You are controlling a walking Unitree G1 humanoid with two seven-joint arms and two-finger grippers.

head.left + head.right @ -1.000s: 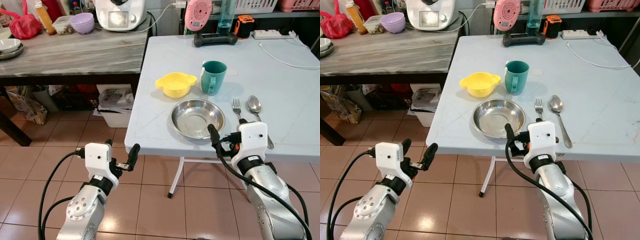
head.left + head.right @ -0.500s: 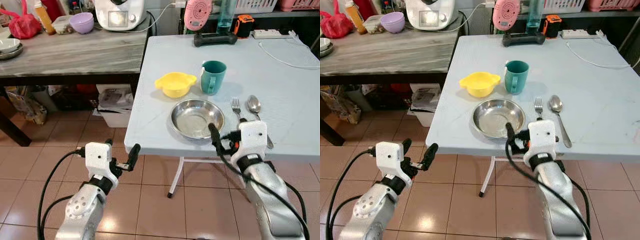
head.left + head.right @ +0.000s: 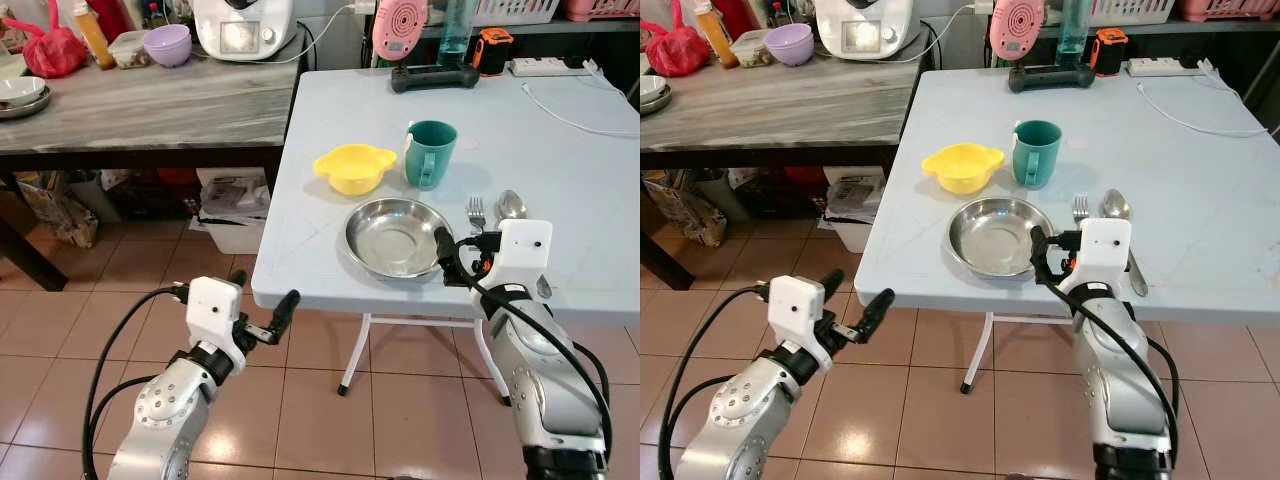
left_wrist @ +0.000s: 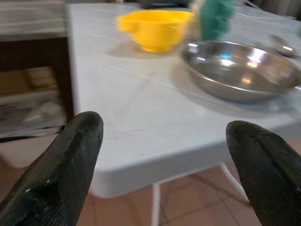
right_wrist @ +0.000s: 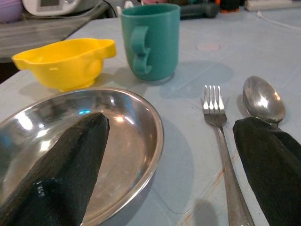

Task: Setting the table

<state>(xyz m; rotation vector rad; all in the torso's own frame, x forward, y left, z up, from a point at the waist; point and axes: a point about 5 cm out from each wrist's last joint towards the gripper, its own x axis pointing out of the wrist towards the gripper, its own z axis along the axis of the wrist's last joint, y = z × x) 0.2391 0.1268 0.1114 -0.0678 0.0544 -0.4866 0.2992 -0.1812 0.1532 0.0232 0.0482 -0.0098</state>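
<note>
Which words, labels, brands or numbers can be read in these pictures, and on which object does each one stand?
No text can be read in any view.
White kitchen appliance: its lit display is too small and blurred to read.
Pink round device: any marking is too blurred to read.
Teal mug, yellow bowl, steel plate, fork and spoon: no lettering visible.

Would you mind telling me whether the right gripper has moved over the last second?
Yes: the right gripper has advanced over the white table's edge, its left finger now above the steel plate's rim.
</note>
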